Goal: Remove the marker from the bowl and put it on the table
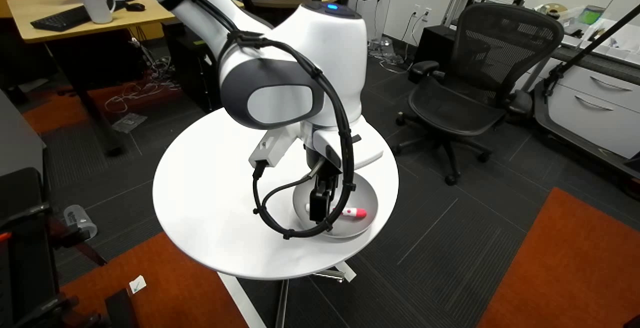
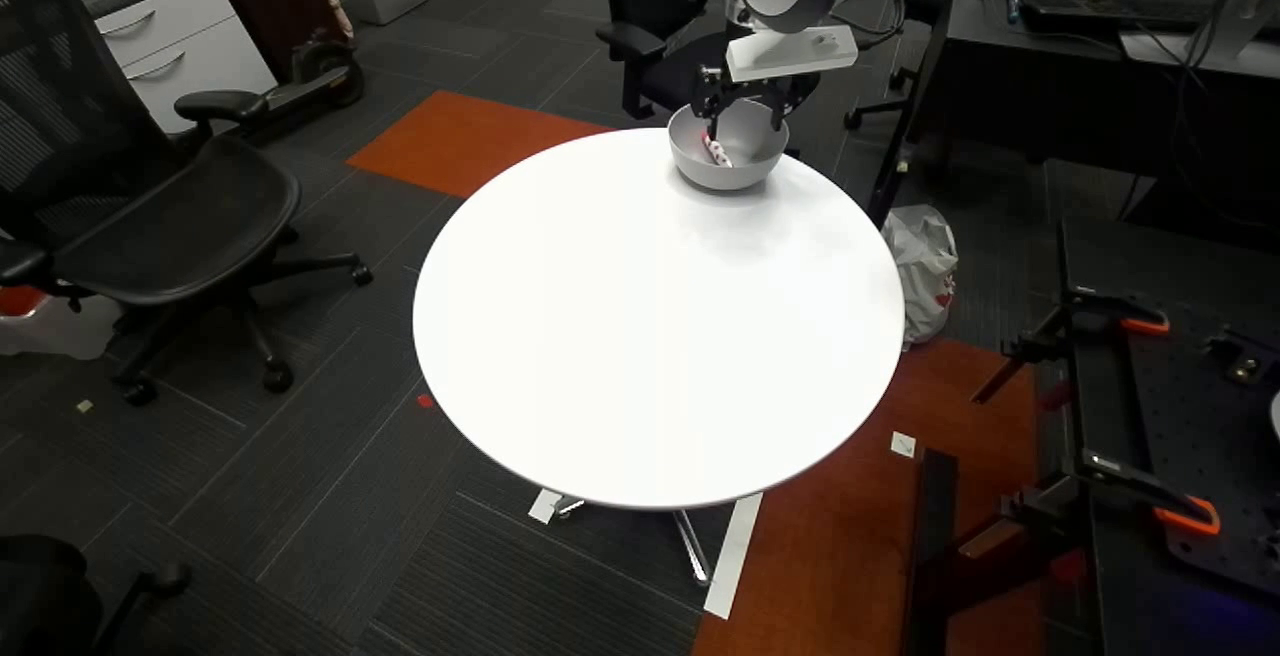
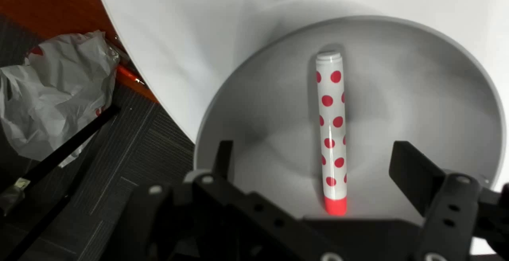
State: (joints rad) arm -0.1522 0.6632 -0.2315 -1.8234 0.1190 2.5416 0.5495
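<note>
The marker (image 3: 333, 133) is white with red dots and a red end. It lies inside the round grey bowl (image 3: 258, 113), also seen in both exterior views as a marker (image 1: 354, 212) (image 2: 716, 150) in the bowl (image 1: 369, 195) (image 2: 722, 177). The bowl stands near the edge of the round white table (image 1: 215, 203) (image 2: 650, 336). My gripper (image 3: 312, 145) is open and empty, pointing down over the bowl. Its fingers stand apart on either side of the marker's red-end half, not touching it. In an exterior view the gripper (image 1: 321, 205) and a cable partly hide the marker.
A looped black cable (image 1: 345, 133) hangs beside the gripper. A black mesh chair (image 1: 465, 73) stands near the table. A crumpled white bag (image 2: 920, 266) lies on the floor by the table edge. A black bench with orange clamps (image 2: 1190, 516) stands beside it.
</note>
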